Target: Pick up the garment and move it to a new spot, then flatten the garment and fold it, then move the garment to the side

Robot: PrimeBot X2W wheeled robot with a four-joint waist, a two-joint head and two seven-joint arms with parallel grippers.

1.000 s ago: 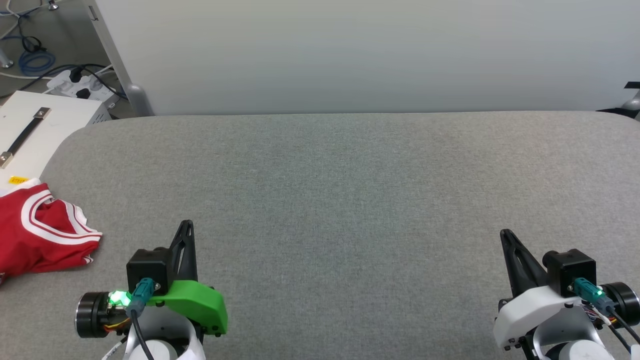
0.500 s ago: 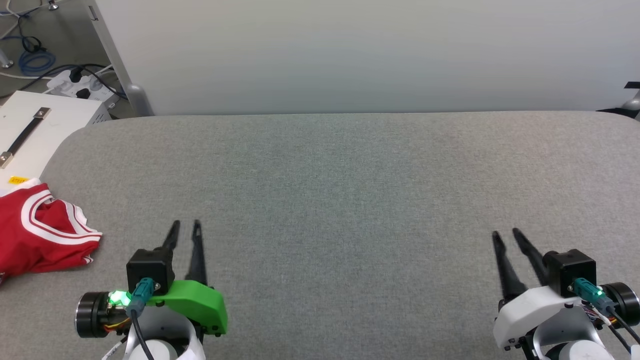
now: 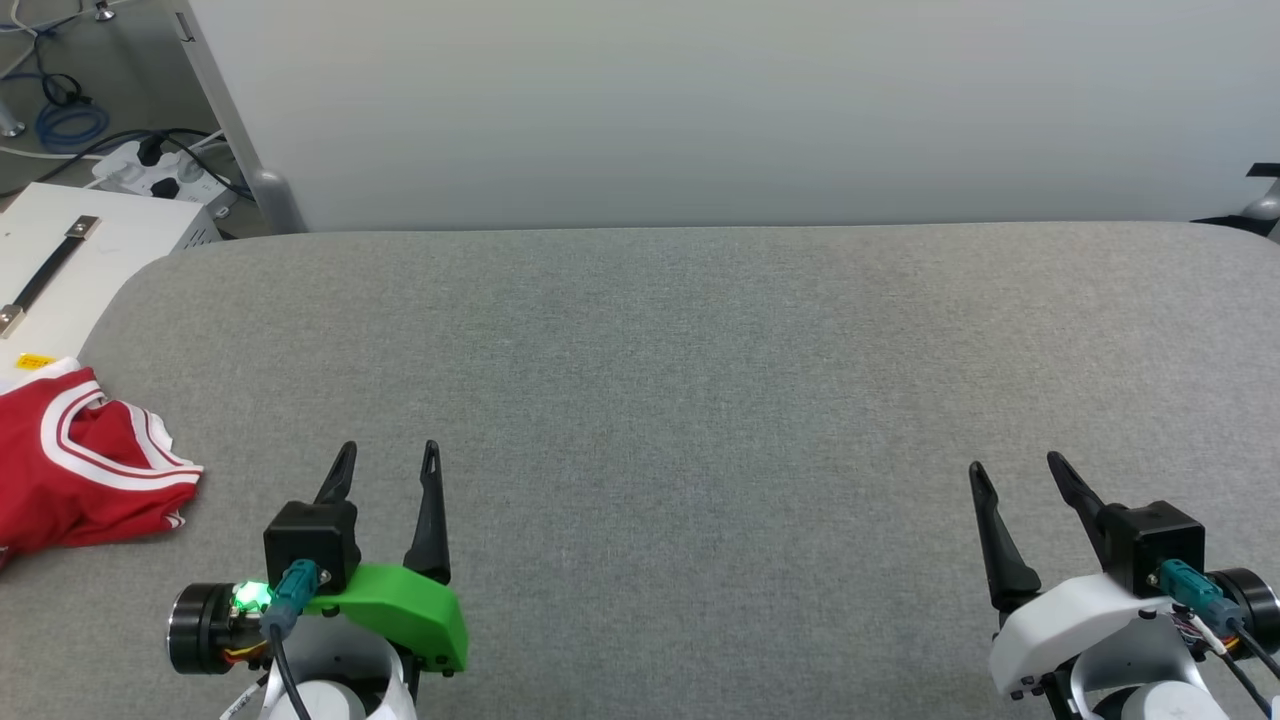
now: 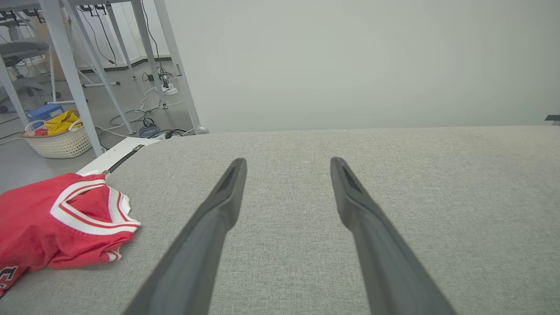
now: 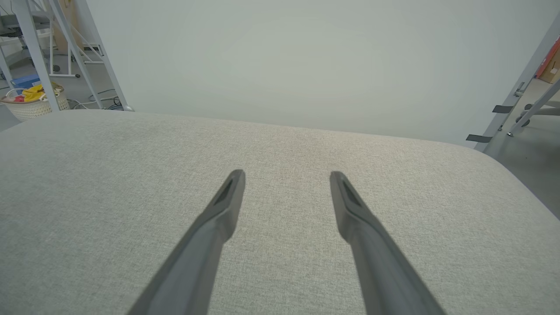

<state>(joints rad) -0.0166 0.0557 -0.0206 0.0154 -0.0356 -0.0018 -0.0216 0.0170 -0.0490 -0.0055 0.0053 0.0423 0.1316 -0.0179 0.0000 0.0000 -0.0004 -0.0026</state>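
**Item:** garment [image 3: 85, 470], a red jersey with white-striped trim. It is heaped and creased at the left end of the grey fabric-covered counter [image 3: 700, 380], and is cut off by the head view's border.

**Left claw** [image 3: 389, 447]: fingers are held apart with nothing between them. It is near the garment but clear of it.

**Right claw** [image 3: 1015, 463]: fingers are likewise spread and empty. It is well apart from the garment, at the counter's other end.

**Adjacent:** a white case with a black strap [image 3: 60, 260] is set just beside the heap. Whether the cloth is touching it cannot be told.

**Hazards noted:**
- A single layer or only the trim may be pinched, because the heap is bunched. The rest would then be dragged rather than lifted.
- A finger may be snagged in the neck opening.
- The garment may be pushed off the counter's rounded end if it is approached from the right at a low angle.
- The case may be struck on a wide reach.
- If only one claw is used, the shirt is likely to be set down still crumpled.
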